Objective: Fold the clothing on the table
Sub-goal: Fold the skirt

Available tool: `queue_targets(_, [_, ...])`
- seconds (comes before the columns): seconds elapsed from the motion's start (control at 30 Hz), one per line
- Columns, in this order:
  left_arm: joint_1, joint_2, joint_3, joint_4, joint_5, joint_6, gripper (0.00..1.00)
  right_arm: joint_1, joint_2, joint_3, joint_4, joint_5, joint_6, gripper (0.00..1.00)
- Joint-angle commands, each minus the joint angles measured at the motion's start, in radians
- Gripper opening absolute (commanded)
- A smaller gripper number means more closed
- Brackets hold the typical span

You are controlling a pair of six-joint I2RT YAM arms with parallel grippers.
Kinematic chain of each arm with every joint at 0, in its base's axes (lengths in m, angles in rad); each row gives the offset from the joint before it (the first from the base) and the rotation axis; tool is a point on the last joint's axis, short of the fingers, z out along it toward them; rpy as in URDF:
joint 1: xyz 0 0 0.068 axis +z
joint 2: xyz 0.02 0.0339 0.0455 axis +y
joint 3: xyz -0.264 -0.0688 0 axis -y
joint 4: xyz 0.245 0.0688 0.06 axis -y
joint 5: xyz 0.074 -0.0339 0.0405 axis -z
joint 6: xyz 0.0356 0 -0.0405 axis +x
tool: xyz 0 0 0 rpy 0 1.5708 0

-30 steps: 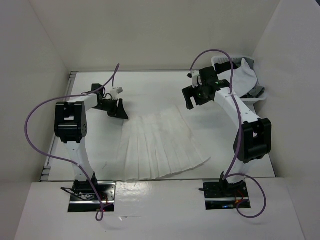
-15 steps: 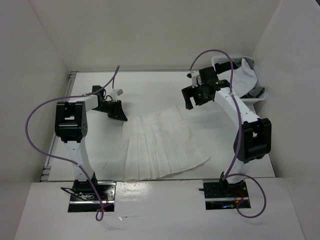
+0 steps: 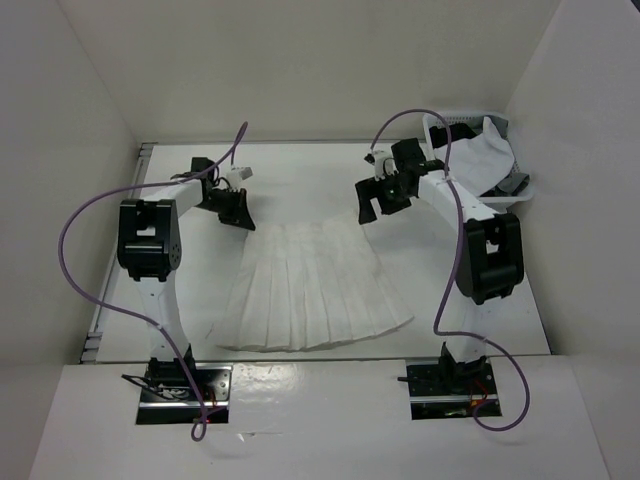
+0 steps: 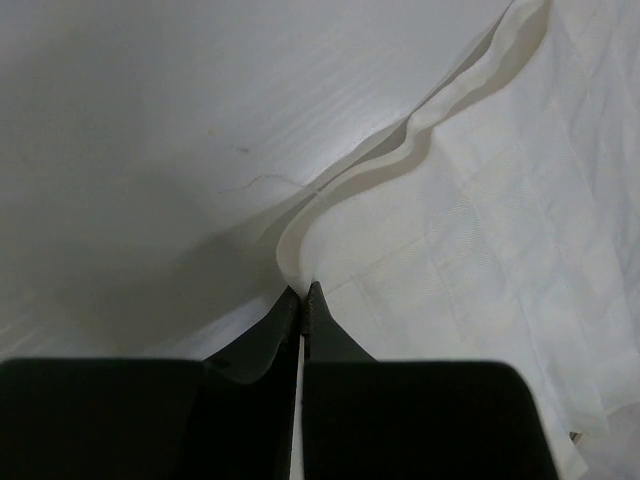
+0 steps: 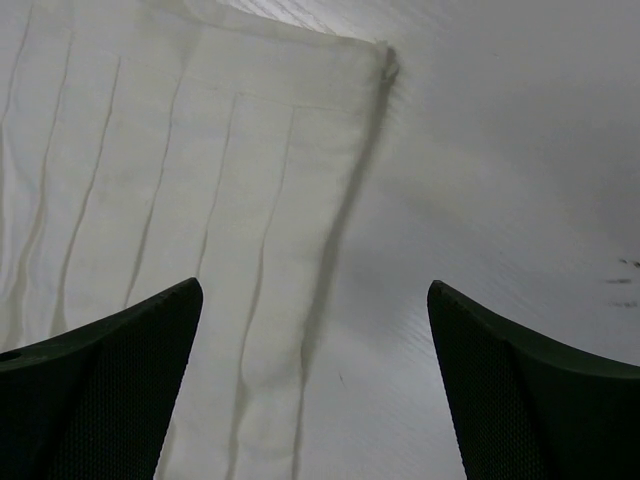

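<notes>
Noting the layout for you, all placed against the clothing (image 3: 315, 285). It lies flat on the surface (image 3: 300, 175), a fan shape with its narrow end far from the arm bases and its wide hem near them. The pleats, which give its long axis, run from far to near and splay a little toward the hem.

- Left gripper (image 4: 302, 295): at the clothing's far-left corner, fingers together and clamped on the fabric edge. In the wrist view a thin strip of cloth rises straight into the closed tips.
- Right gripper (image 3: 375, 203): at the clothing's far-right corner, fingers wide apart and holding nothing. In its wrist view that corner sits ahead of the fingers, roughly between them and a touch toward the right finger. The side edge runs back down the middle of the gap.

Judgement: the fold turns on that right corner. Each arm is the nearer one to its own corner, so you need no cross-reach. Your right gripper needs to go forward and down along the side edge before it closes. With both corners held, the narrow end would travel along the pleats toward the hem. I cannot tell how far the open fingers are above the cloth.
</notes>
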Motion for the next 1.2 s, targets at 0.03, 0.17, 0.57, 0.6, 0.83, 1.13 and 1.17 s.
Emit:
queue_targets(0.03, [-0.027, 0.016, 0.06, -0.019, -0.027, 0.019, 0.0, -0.046, 0.099, 0.087, 0.077, -0.179, 0.004, 0.95])
queue_targets(0.17, [-0.036, 0.026, 0.08, -0.028, -0.039, 0.03, 0.0, -0.073, 0.234, 0.156, 0.068, -0.244, -0.005, 0.87])
queue_targets(0.57, [-0.036, 0.035, 0.08, -0.038, -0.059, 0.049, 0.0, -0.114, 0.421, 0.331, 0.019, -0.327, -0.024, 0.69])
queue_targets(0.6, [-0.036, 0.044, 0.08, -0.038, -0.059, 0.049, 0.0, -0.114, 0.444, 0.347, 0.019, -0.336, -0.033, 0.69])
queue_targets(0.83, [-0.045, 0.064, 0.109, -0.056, -0.059, 0.058, 0.0, -0.114, 0.507, 0.405, -0.012, -0.373, -0.042, 0.65])
queue_targets(1.13, [-0.045, 0.084, 0.137, -0.056, -0.059, 0.058, 0.0, -0.103, 0.569, 0.448, -0.05, -0.391, -0.051, 0.4])
queue_targets(1.17, [-0.045, 0.084, 0.137, -0.056, -0.059, 0.058, 0.0, -0.103, 0.569, 0.448, -0.05, -0.4, -0.051, 0.39])
